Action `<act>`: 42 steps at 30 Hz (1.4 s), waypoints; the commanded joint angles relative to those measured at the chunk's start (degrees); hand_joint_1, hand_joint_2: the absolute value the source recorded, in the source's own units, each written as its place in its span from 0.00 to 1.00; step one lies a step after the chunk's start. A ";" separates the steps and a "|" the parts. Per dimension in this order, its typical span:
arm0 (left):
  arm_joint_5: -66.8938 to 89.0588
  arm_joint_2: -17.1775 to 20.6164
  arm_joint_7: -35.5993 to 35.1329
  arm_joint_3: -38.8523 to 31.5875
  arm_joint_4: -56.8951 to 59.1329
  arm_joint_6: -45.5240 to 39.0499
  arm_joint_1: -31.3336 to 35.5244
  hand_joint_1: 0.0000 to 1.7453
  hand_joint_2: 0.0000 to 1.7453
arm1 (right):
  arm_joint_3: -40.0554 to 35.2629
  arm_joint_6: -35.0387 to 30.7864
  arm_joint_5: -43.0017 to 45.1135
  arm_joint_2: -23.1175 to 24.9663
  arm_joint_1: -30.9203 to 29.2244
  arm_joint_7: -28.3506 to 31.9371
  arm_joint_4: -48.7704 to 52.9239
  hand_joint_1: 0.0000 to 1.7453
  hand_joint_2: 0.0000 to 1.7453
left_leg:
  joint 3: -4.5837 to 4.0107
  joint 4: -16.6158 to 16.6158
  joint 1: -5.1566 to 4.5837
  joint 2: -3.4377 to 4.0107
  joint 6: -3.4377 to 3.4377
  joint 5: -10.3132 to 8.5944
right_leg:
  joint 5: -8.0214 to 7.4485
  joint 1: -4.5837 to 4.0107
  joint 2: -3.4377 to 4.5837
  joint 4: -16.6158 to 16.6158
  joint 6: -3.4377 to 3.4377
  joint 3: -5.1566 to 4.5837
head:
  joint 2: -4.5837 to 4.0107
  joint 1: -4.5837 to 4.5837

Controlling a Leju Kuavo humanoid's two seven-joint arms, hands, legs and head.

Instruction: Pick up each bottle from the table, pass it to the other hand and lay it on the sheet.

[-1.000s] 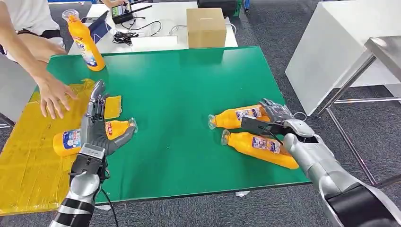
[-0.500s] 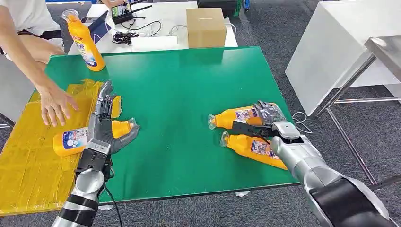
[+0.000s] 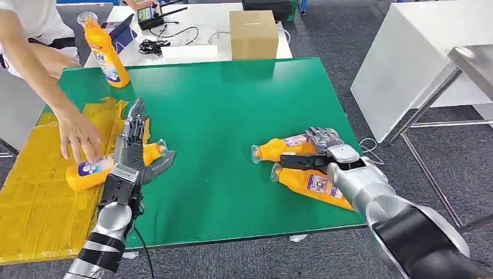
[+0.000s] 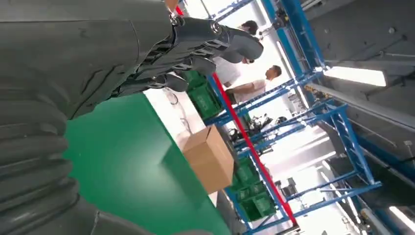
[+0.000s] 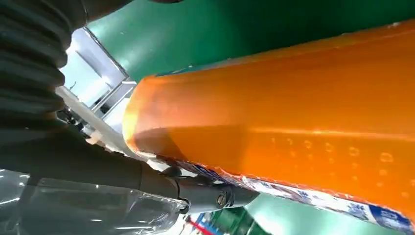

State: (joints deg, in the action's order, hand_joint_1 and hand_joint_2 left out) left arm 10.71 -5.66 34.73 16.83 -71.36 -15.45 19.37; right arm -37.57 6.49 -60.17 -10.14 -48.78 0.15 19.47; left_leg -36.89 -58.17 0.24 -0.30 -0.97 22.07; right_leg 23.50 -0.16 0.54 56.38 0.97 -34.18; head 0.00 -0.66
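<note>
Our right hand (image 3: 327,145) is open at the farther of two lying orange bottles (image 3: 283,147), now nearer the left than a second ago; the other bottle (image 3: 311,184) lies beside it. Our left hand (image 3: 132,152) is spread open, empty, over a bottle (image 3: 93,170) on the yellow sheet (image 3: 35,192), which a person's hand (image 3: 81,135) now touches. The table (image 3: 232,104) is green, with grey carpet around; labels are unreadable

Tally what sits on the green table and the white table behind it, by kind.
Orange bottles: 4
Yellow sheet: 1
Cardboard box: 1
Total of these: 6
</note>
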 commanded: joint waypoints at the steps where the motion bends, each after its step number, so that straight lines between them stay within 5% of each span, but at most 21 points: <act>1: -0.71 0.01 0.51 2.00 8.06 0.40 4.01 0.00 1.00 | -2.49 5.66 0.14 1.89 -0.60 0.59 -6.34 0.00 1.00 | 0.16 0.05 0.02 -0.06 0.03 0.02 | 0.03 -0.02 -0.10 -0.07 0.01 0.19 | 0.00 -0.02; 10: -1.32 -0.37 1.38 2.41 10.65 0.68 5.10 0.00 1.00 | -1.42 8.18 1.25 1.80 -0.01 1.65 -6.32 0.05 1.00 | 0.45 0.10 0.03 -0.13 0.04 0.01 | 0.04 -0.03 -0.18 -0.14 0.01 0.51 | 0.00 0.00; 12: -1.46 -0.39 1.66 2.45 10.91 0.59 5.20 0.00 1.00 | -1.47 8.35 1.20 1.58 0.13 1.92 -6.28 0.58 1.00 | 0.47 0.07 0.03 -0.12 0.04 0.02 | 0.04 -0.04 -0.16 -0.13 0.01 0.52 | 0.00 0.00; 22: -1.46 -0.39 1.66 2.45 10.91 0.59 5.20 0.00 1.00 | -1.47 8.35 1.20 1.58 0.13 1.92 -6.28 0.58 1.00 | 0.49 0.07 0.03 -0.09 0.03 0.02 | 0.05 -0.03 -0.14 -0.11 0.01 0.53 | 0.00 0.00; 23: -1.49 -0.36 1.71 2.42 10.85 0.55 5.18 0.00 1.00 | -1.52 8.29 1.14 1.54 0.21 1.88 -6.28 0.80 1.00 | 0.59 0.13 0.01 -0.13 0.05 0.03 | 0.07 -0.01 -0.21 -0.17 0.03 0.63 | 0.00 0.00; 24: -1.51 -0.37 1.78 2.41 10.78 0.51 5.16 0.00 1.00 | -1.54 8.25 1.11 1.45 0.34 1.86 -6.29 0.86 1.00 | 0.53 0.09 0.04 -0.10 0.04 0.03 | 0.05 -0.04 -0.16 -0.14 0.02 0.57 | 0.00 0.00; 31: -1.66 -0.24 2.14 2.55 9.94 0.46 4.62 0.00 1.00 | -2.16 5.86 0.31 1.01 1.66 1.39 -5.75 0.91 1.00 | 0.57 0.12 0.05 -0.16 0.05 0.03 | 0.06 -0.05 -0.23 -0.19 0.02 0.64 | 0.00 0.00; 34: -1.73 -0.12 2.05 2.37 9.30 0.22 4.03 0.00 1.00 | -2.39 2.49 -0.57 1.16 2.24 -0.24 -5.15 1.00 1.00 | 0.55 0.10 0.05 -0.14 0.04 0.02 | 0.05 -0.05 -0.21 -0.17 0.02 0.61 | 0.00 0.00; 42: -0.41 0.33 -0.23 1.39 5.22 -1.39 1.41 0.00 1.00 | 0.20 -13.08 -2.18 2.53 1.83 -10.20 -3.74 1.00 1.00 | 0.44 0.05 -0.01 0.01 0.03 0.02 | 0.02 0.01 -0.05 -0.06 0.02 0.44 | 0.00 -0.02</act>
State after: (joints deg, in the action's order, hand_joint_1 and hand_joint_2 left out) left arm 9.55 -6.47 36.11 17.68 -64.91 -15.89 21.39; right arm -38.36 1.98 -62.03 -9.09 -48.05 -4.63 17.35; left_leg -36.56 -58.17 0.24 -0.30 -1.02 22.04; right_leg 23.49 -0.16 0.53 56.36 0.98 -33.83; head 0.00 -0.68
